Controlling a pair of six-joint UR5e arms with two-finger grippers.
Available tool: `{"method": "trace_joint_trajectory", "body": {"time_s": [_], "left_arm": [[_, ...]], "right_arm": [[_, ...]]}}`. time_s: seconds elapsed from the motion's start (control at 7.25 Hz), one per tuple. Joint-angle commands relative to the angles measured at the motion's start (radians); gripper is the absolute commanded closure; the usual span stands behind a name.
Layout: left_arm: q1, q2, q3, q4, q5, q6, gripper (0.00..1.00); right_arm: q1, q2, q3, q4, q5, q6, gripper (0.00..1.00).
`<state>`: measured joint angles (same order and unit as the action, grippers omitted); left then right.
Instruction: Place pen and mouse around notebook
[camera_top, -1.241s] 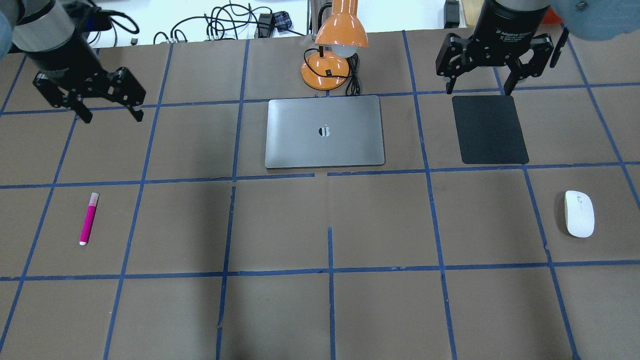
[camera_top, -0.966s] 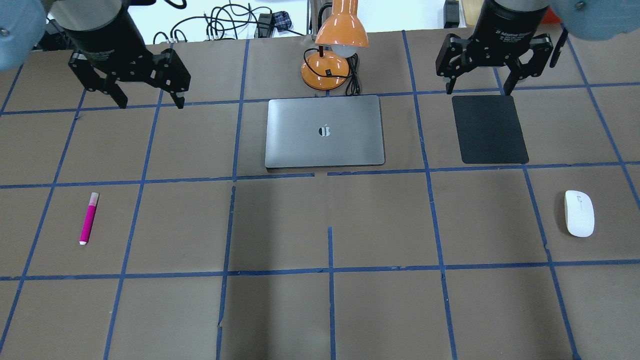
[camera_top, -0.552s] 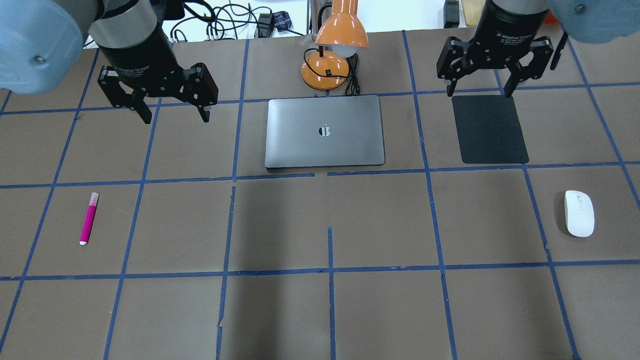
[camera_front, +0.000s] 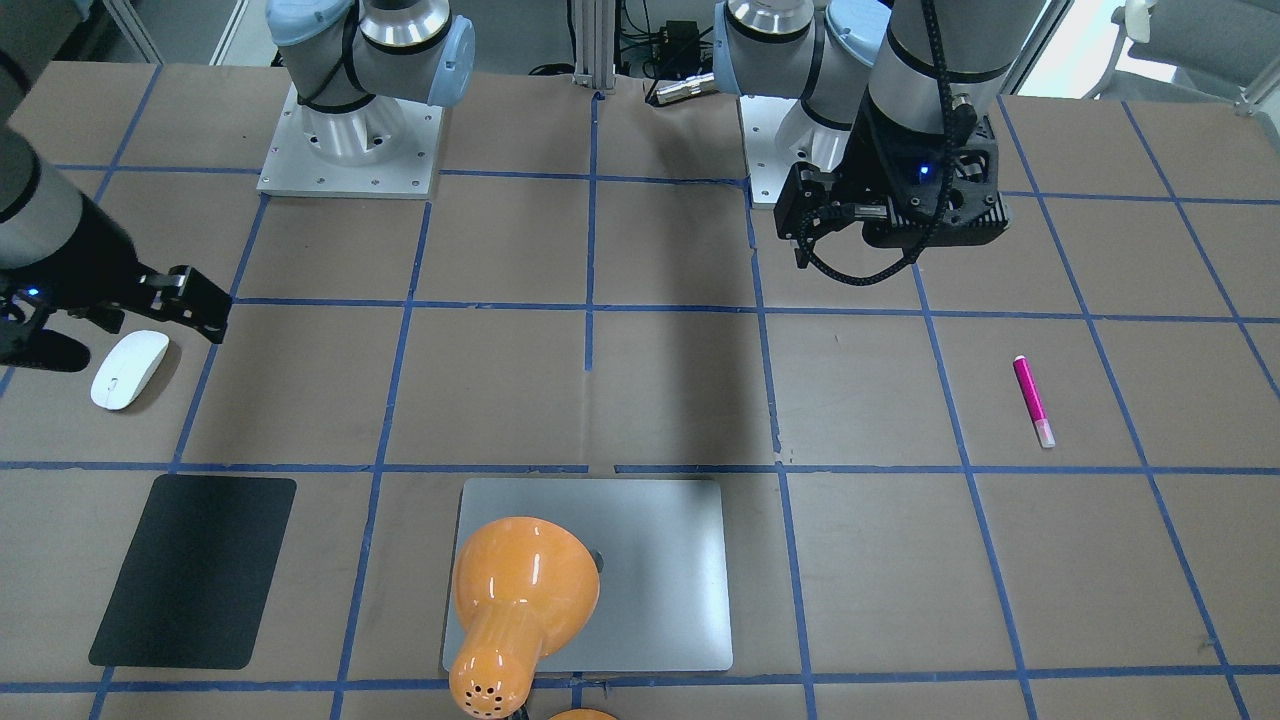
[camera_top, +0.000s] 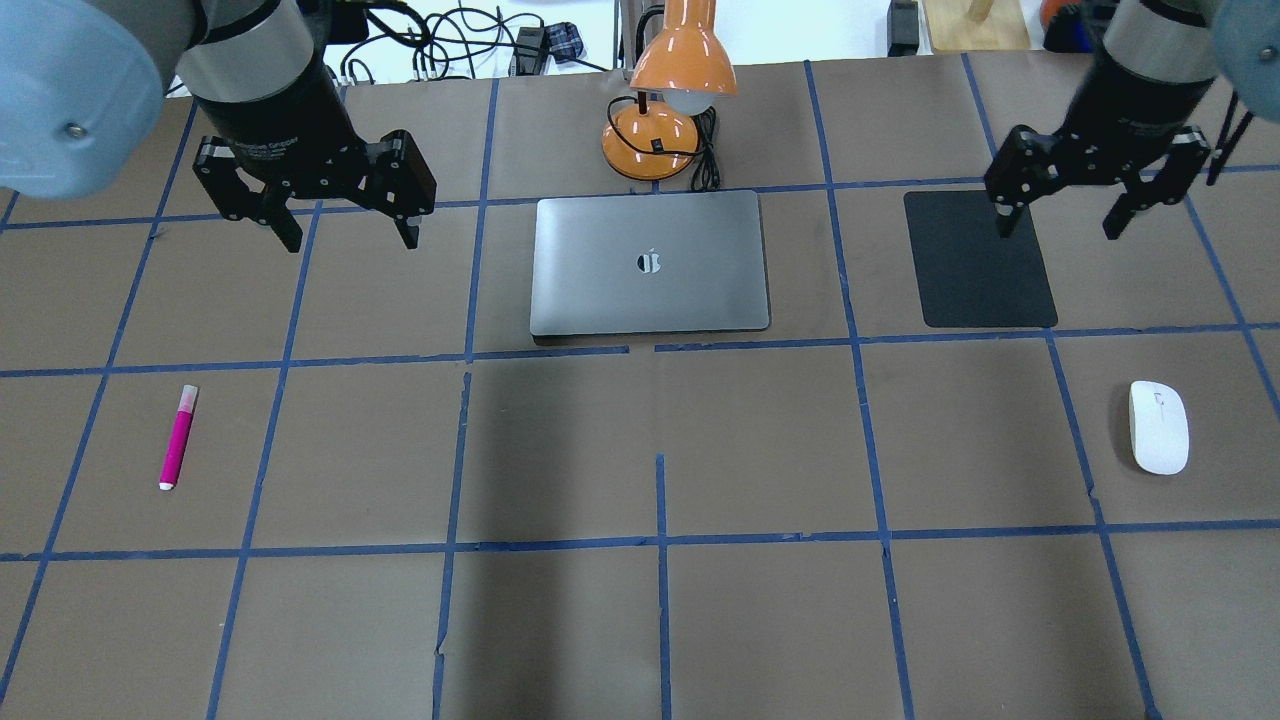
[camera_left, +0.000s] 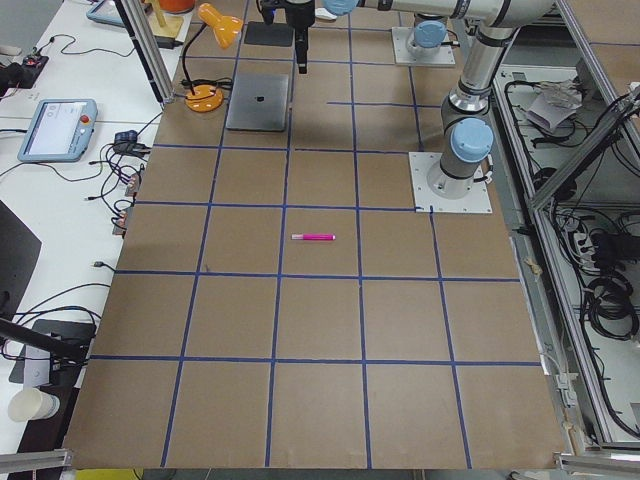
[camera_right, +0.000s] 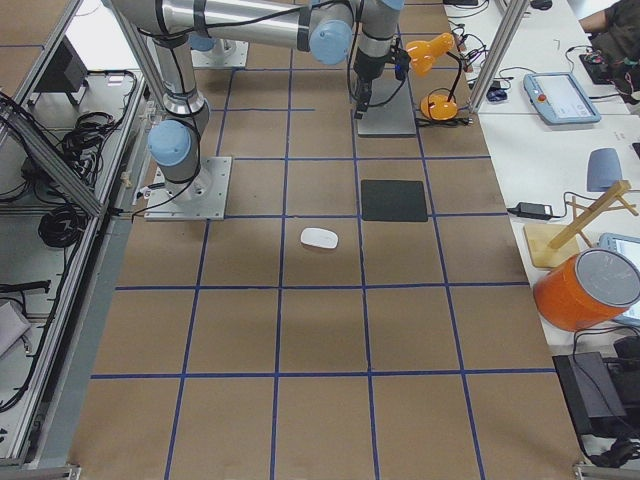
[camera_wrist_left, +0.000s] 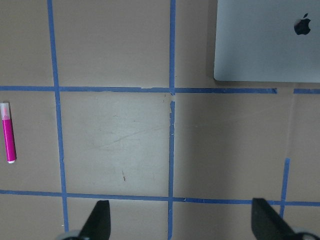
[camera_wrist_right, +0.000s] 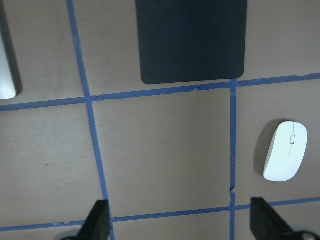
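The notebook is a closed silver-grey laptop with rounded corners and a small dark logo at its centre. It lies flat, midway along the table and close to the far edge, with its long sides parallel to that edge.

The pen is a slim magenta marker. It lies flat toward the table's left end, well apart from the notebook, its pale cap pointing at the far edge.

The mouse is glossy, white and oval. It rests upright toward the right end, lengthwise from near to far edge.
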<state>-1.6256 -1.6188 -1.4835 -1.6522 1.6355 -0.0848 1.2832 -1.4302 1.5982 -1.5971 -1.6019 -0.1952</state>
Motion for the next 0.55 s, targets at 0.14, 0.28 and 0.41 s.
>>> {"method": "trace_joint_trajectory", "body": {"time_s": [0.14,0.28,0.41], "left_arm": [[0.233,0.026,-0.027,-0.024,-0.003,0.235,0.0],[0.362,0.027,-0.079,-0.015,0.0,0.384,0.0],[0.495,0.005,-0.136,0.023,-0.002,0.505,0.0]], "right_arm": [[-0.261,0.007,0.288,-0.37,-0.004,-0.304,0.0],[-0.327,0.007,0.406,-0.503,-0.007,-0.323,0.0],[-0.367,0.007,0.518,-0.641,-0.007,-0.328,0.0]]}}
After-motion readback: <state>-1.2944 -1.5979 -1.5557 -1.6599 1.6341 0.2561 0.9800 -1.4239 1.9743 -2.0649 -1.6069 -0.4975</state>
